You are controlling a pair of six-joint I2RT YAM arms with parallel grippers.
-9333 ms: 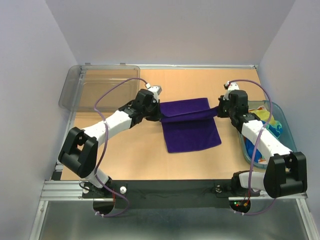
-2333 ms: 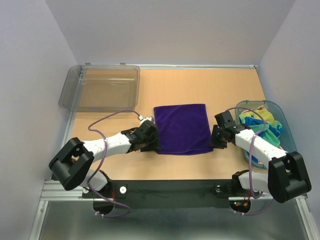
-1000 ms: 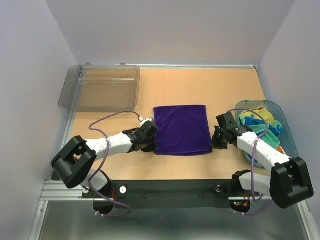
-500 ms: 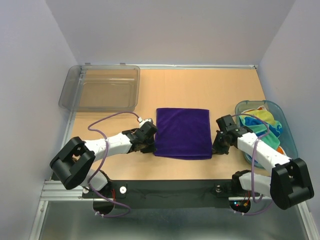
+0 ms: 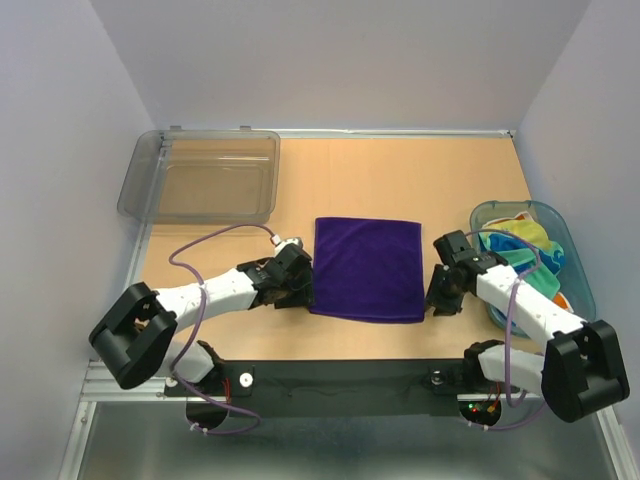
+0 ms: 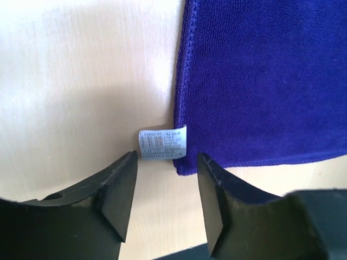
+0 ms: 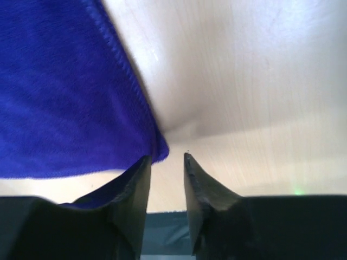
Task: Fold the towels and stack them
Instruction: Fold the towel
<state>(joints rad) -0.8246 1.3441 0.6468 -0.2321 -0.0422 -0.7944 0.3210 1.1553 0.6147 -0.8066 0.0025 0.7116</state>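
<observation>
Now parked at both near corners of the purple towel (image 5: 366, 268), holding nothing.
Seen folded square, flat on the table (image 5: 400, 180). At its near-left corner: left gripper (image 6: 166, 157) spread moderately wide, empty, white label (image 6: 162, 143) just ahead of the fingertips. At its near-right corner: right gripper (image 7: 167, 158) parted only a narrow slit, cloth tip just off the gap, not pinched. Right of it: teal basket (image 5: 578, 272) with other towels (image 5: 520, 240) heaped inside. Far-left of it: clear bin (image 5: 200, 175).
</observation>
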